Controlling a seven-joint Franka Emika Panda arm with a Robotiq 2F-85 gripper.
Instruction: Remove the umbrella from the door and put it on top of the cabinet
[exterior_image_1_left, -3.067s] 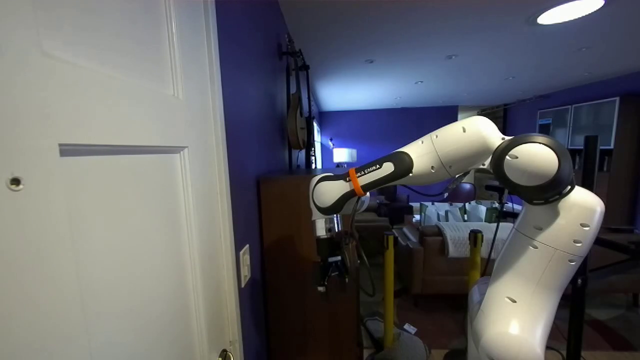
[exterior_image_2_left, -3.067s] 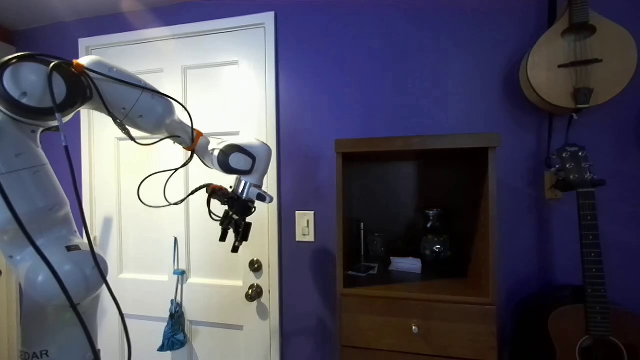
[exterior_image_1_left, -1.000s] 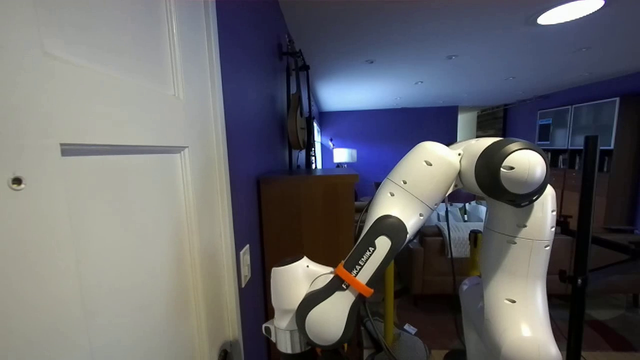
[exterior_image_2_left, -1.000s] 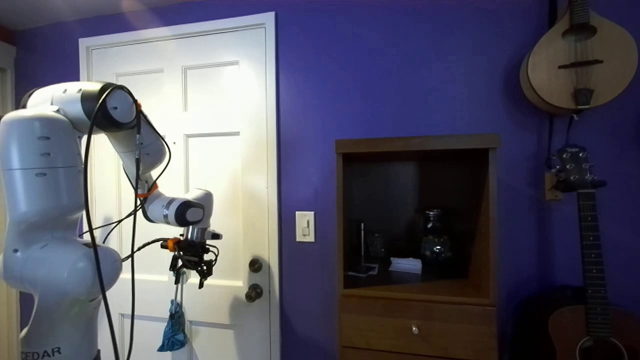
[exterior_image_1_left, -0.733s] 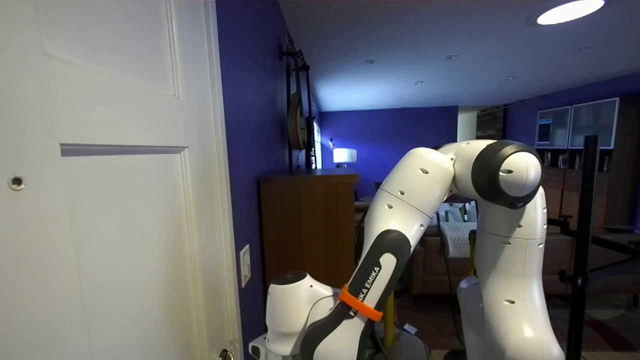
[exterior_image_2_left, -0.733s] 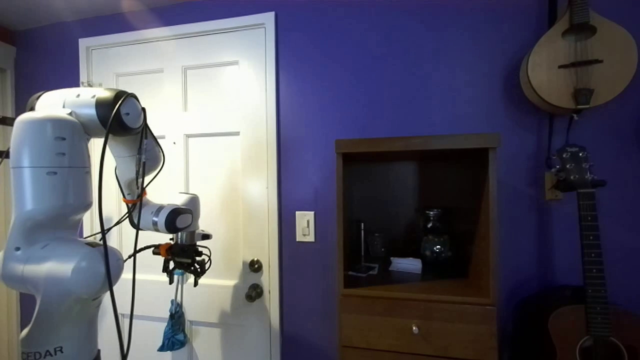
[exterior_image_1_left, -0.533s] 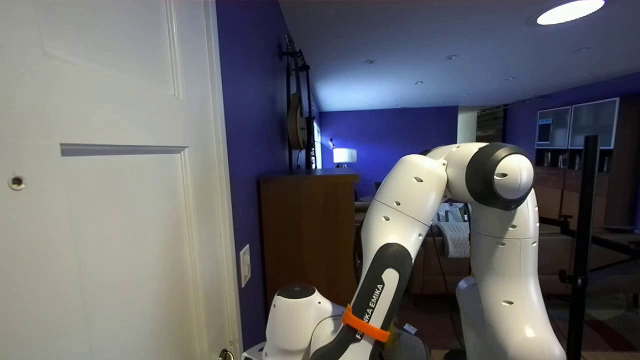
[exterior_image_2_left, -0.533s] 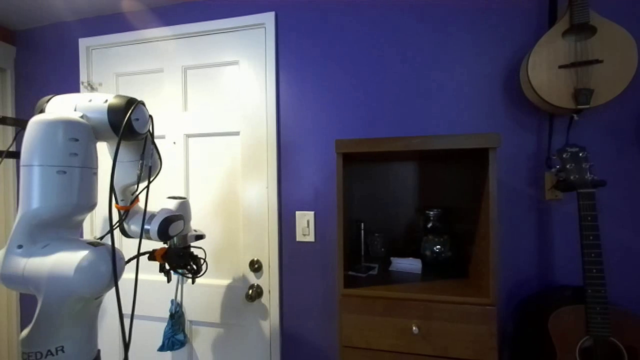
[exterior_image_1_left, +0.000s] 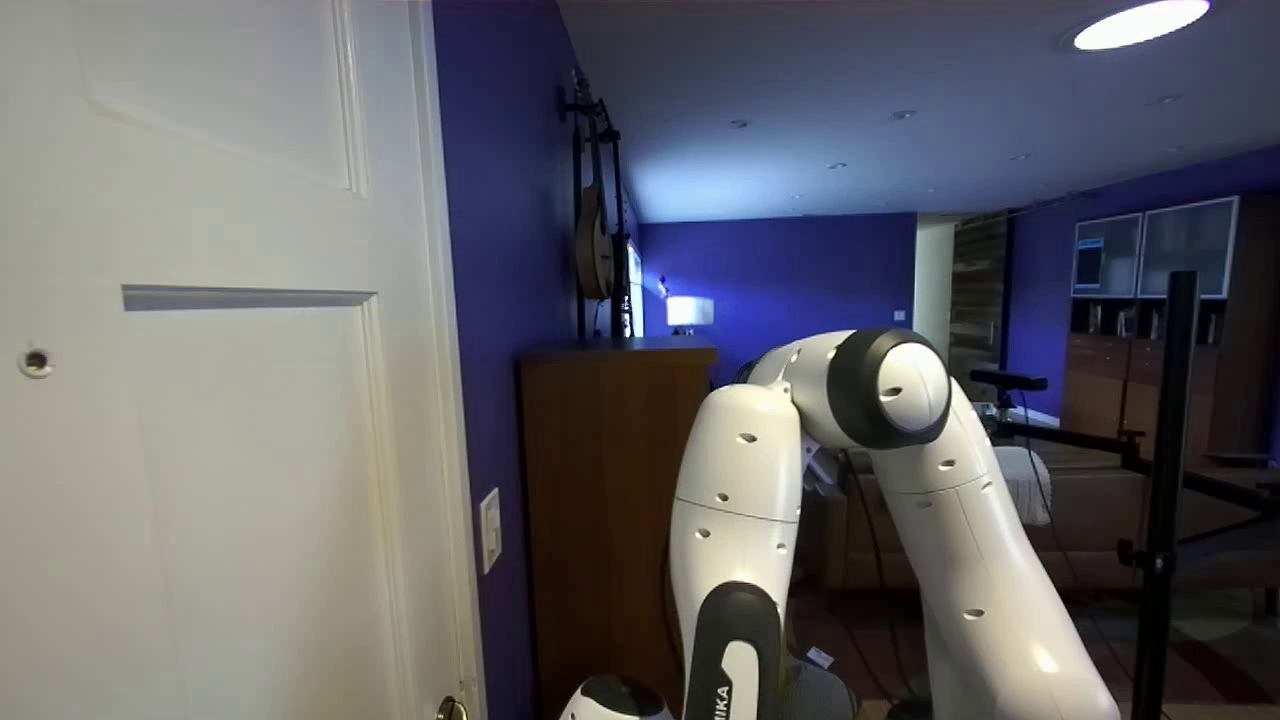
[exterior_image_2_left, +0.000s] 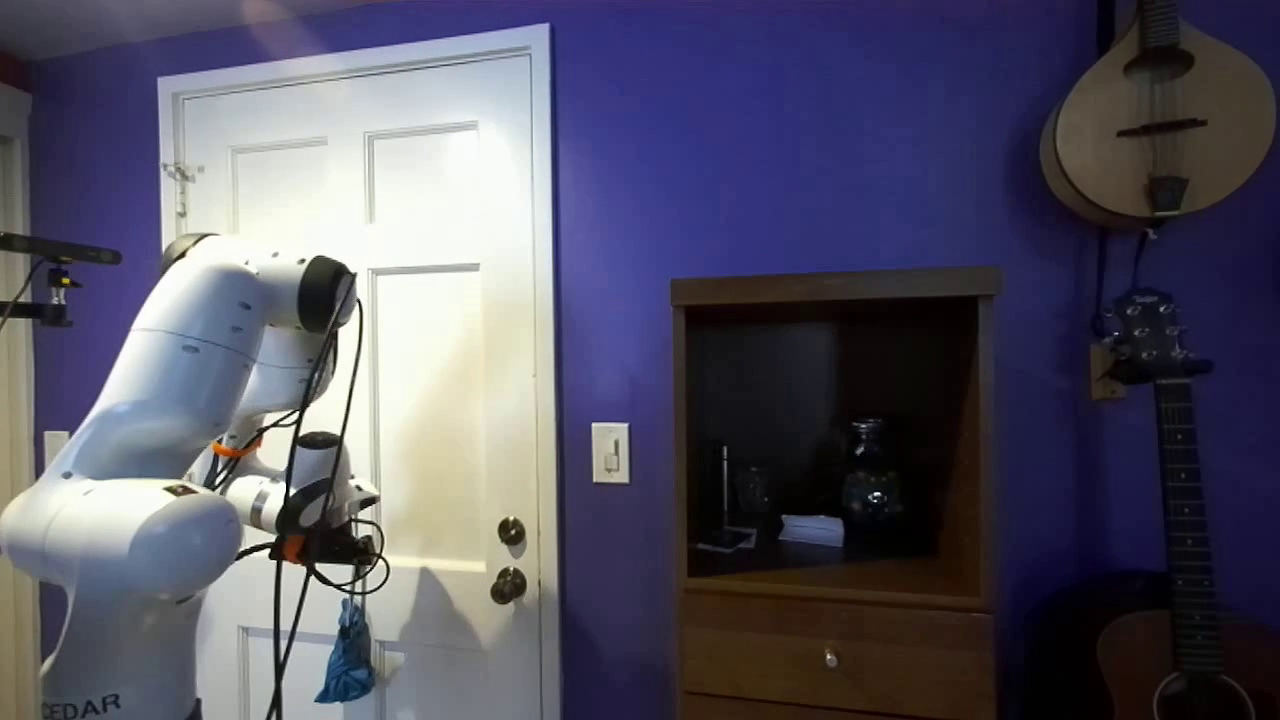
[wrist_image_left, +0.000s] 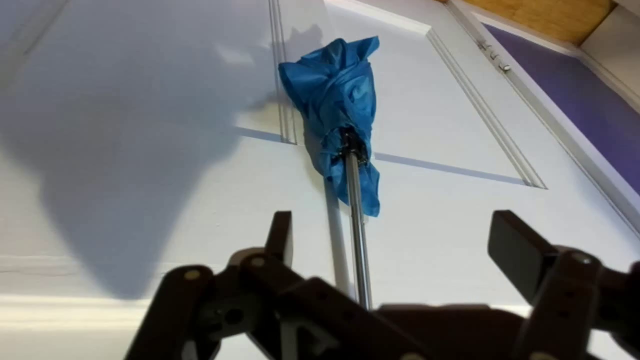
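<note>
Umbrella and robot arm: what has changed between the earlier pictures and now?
In an exterior view, the arm has come down, its far end shifting left in the picture to the blue umbrella. The jaws stand open, with the metal shaft showing between them in the wrist view; nothing has been taken hold of or let go. Unchanged: the umbrella hanging on the door, and the cabinet.

Near one black two-fingered gripper (wrist_image_left: 392, 237): one blue cloth umbrella (wrist_image_left: 340, 90), one white panelled door (exterior_image_2_left: 430, 335); farther off: one brown wooden cabinet (exterior_image_2_left: 835, 288), two wooden stringed instruments (exterior_image_2_left: 1205, 95).
</note>
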